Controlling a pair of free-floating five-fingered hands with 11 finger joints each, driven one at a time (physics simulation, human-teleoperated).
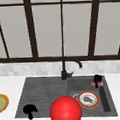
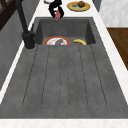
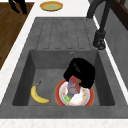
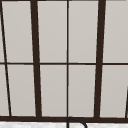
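My right hand (image 1: 97,78) hangs over the back right of the sink basin (image 1: 105,99), shut on a small red and grey block (image 1: 96,84). From the right side, that hand (image 3: 81,70) holds the block (image 3: 74,85) well above a white plate with an orange rim (image 3: 86,98). On the plate (image 1: 96,99) lies a dark purple vegetable with a green tip (image 1: 88,98). A banana (image 3: 38,95) rests on the basin floor beside the plate. The left hand (image 1: 29,110) hovers, fingers relaxed, out in front of the counter.
A black faucet (image 1: 64,70) stands behind the sink. A large red ball (image 1: 65,110) shows close up in the front view. A yellow-green dish (image 1: 1,103) is on the left counter, and a yellow plate with brown food (image 2: 78,5) is on the right counter. The grooved drainboard (image 2: 65,77) is bare.
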